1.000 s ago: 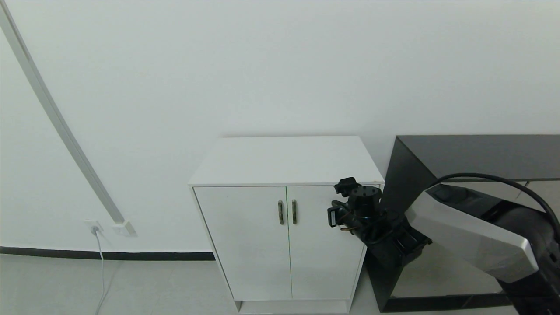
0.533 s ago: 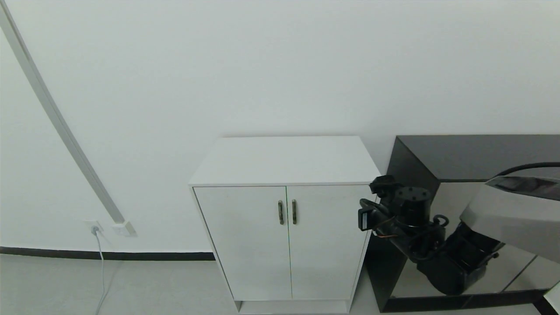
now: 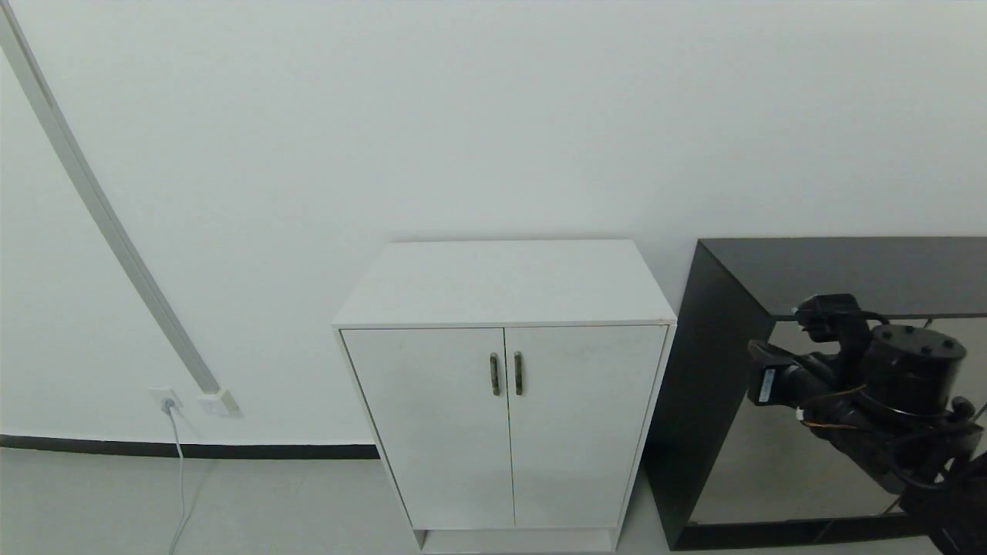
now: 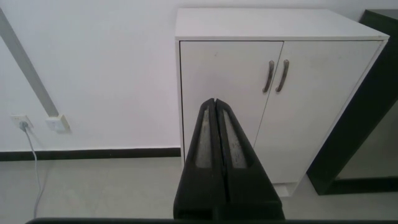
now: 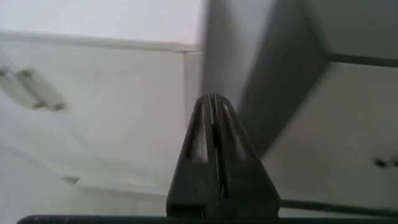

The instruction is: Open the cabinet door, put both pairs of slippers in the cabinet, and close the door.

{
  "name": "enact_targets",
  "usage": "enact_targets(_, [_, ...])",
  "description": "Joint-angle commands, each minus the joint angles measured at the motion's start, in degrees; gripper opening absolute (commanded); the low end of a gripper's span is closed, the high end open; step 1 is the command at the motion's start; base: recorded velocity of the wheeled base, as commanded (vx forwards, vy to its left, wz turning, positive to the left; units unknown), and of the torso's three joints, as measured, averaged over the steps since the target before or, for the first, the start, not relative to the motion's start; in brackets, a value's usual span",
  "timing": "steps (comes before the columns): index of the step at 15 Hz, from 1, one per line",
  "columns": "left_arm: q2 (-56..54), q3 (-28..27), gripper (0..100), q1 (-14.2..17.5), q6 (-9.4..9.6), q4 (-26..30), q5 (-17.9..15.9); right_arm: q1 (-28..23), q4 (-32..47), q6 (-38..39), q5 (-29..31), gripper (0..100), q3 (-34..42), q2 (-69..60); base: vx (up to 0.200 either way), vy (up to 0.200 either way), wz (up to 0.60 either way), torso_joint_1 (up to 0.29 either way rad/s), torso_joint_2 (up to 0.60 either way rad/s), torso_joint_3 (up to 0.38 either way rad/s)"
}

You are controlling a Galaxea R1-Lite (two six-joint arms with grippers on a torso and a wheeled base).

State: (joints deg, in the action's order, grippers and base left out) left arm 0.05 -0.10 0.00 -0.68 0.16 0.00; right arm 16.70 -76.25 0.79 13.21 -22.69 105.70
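R arm (image 3: 864, 393) has swung away from the cabinet's (image 3: 505, 285) R door and is now in front of the black mirrored unit (image 3: 705, 385) just beside it. R pincer (image 5: 213, 99): fingers together, nothing held. L pincer (image 4: 214, 102): same, pressed together, empty, facing the cabinet front, well apart. Both doors closed flush, handles (image 3: 494, 374) side by side at centre seam.
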Motion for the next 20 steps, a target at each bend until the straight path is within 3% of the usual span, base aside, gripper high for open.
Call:
enact_targets(1, [0.04,0.01,0,0.00,-0.02,0.02,0.00,-4.31,-0.04,0.00,0.41,0,3.97,-6.04,0.000,0.000,0.00,0.000,0.00,0.000])
enact_targets(4, [0.04,0.01,0,0.00,-0.02,0.02,0.00,-9.05,0.05,0.09,0.32,0,10.21,-12.98,0.000,0.000,0.00,0.000,0.00,0.000])
enact_targets(10, [0.04,0.01,0,0.00,-0.02,0.02,0.00,-10.90,4.62,0.09,0.14,0,19.08,-28.10,0.000,0.000,0.00,0.000,0.00,0.000])
enact_targets(16, [0.04,0.01,0,0.00,-0.02,0.02,-0.09,-11.08,33.63,0.09,-0.82,0,17.06,-54.38,0.000,0.000,0.00,0.000,0.00,0.000])
enact_targets(20, [0.04,0.01,0,0.00,0.07,0.02,-0.18,-10.99,65.09,0.09,-1.00,0,10.03,-77.49,0.000,0.000,0.00,0.000,0.00,0.000])
